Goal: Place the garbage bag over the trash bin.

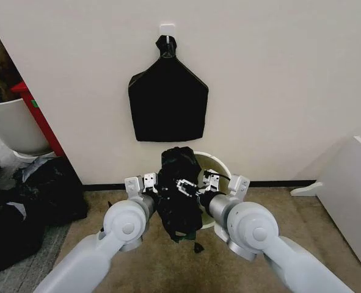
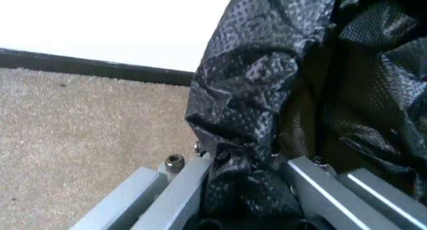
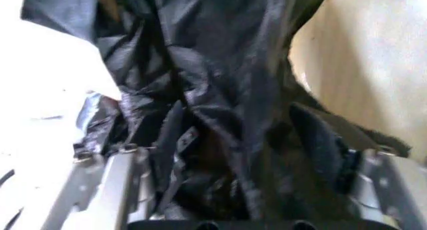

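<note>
Here the garbage bag (image 1: 178,194) hangs bunched between the two grippers, its long axis running up and down, most of its crumpled film draped in front of the trash bin (image 1: 221,163) and over the bin's near-left rim. The bin stands on the carpet against the wall's foot, just beyond and slightly right of the bag, so the bag's mouth has to travel away from the robot and rightward to cover the open rim. The left gripper (image 1: 148,182) pinches the bag's left side; the right gripper (image 1: 206,180), nearer the bin, is closing on its right side above the rim.

The left wrist view shows film (image 2: 257,140) wedged between that gripper's fingers (image 2: 175,190), with bare carpet beside. The right wrist view shows black folds (image 3: 213,115) lying between its open fingers (image 3: 110,190), with the bin's pale inner wall (image 3: 373,64) close behind.
</note>
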{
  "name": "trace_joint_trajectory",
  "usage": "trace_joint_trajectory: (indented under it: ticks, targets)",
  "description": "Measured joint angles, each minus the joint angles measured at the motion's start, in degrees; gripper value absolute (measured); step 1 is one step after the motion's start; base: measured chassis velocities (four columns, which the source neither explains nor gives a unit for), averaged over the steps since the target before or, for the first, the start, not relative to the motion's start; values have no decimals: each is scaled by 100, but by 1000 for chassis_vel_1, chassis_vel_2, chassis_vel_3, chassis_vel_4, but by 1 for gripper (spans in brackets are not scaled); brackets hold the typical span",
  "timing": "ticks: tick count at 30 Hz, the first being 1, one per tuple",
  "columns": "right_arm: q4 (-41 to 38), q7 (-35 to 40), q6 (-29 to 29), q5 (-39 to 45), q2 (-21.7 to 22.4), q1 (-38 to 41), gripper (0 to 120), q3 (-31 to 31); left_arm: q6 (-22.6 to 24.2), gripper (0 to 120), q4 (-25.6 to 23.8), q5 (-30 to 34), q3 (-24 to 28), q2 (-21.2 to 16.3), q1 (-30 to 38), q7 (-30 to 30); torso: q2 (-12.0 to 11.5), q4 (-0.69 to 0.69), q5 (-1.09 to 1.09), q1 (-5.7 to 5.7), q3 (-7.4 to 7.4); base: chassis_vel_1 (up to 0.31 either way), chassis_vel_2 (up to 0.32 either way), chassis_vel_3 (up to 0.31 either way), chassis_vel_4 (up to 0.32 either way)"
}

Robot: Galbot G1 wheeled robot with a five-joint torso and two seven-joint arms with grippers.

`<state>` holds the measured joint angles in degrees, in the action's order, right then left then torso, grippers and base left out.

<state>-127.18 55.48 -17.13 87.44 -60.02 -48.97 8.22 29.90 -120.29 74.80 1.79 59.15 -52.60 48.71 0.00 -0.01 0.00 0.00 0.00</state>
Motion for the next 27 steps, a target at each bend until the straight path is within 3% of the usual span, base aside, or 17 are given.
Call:
trace_joint_trajectory:
  ticks: [4, 7, 11, 15, 27]
  targets:
    - [193, -16, 81, -491, 19, 15, 39, 146, -14, 0, 59, -9, 7, 5, 34, -34, 0, 1, 0, 0, 0, 0, 0, 0, 0]
    - [228, -53, 96, -568, 29, 0, 32, 160, -14, 0, 73, -13, 8, 5, 41, -51, 0, 1, 0, 0, 0, 0, 0, 0, 0]
    - [244, -143, 95, -621, 69, -37, 12, 171, -15, 0, 126, -25, 23, 20, 73, -79, 0, 1, 0, 0, 0, 0, 0, 0, 0]
    - [228, -134, 70, -590, 92, -17, 1, 172, -13, 0, 157, -25, 48, 49, 117, -76, 0, 1, 1, 0, 0, 0, 0, 0, 0]
    - [-21, -112, 72, -503, 137, 23, 0, 236, 61, 0, 243, -134, 89, 93, 163, 21, 0, 1, 0, 0, 0, 0, 0, 0, 0]
